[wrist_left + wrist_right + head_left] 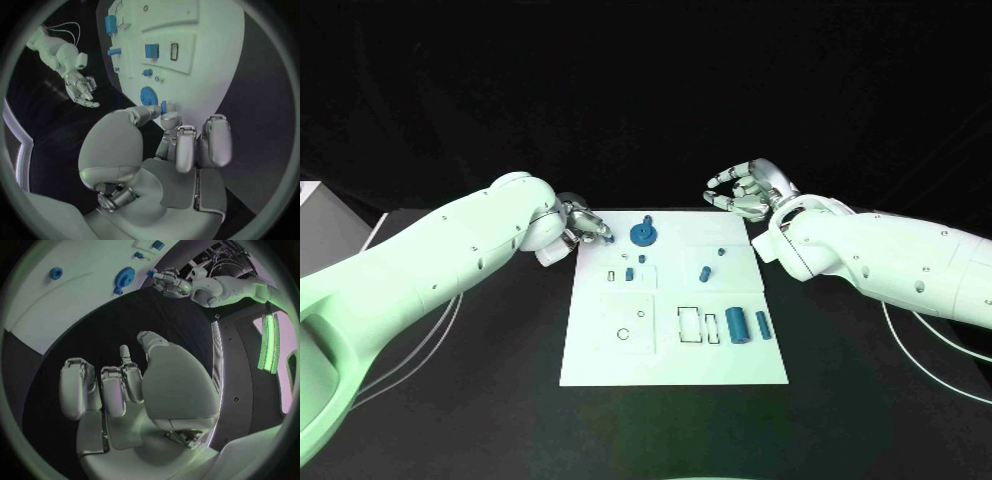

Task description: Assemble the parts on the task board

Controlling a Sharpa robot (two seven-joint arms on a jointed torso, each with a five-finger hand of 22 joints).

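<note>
The white task board (675, 360) lies in the middle of the black table. My left hand (583, 226) is at its far left corner and pinches a small blue part (164, 107) between thumb and a finger, just above the board's edge. A round blue gear-like part (643, 235) stands on the board right beside that hand. Two blue cylinders (736, 325) lie side by side on the board's right half. Several smaller blue parts (707, 272) sit in the board's middle. My right hand (747, 190) hovers beyond the far right corner, fingers apart and holding nothing.
Rectangular cut-outs (689, 322) and small round holes (625, 332) mark the board's near half. Bare black table (502, 400) surrounds the board. A pale object (318, 215) stands at the table's far left edge.
</note>
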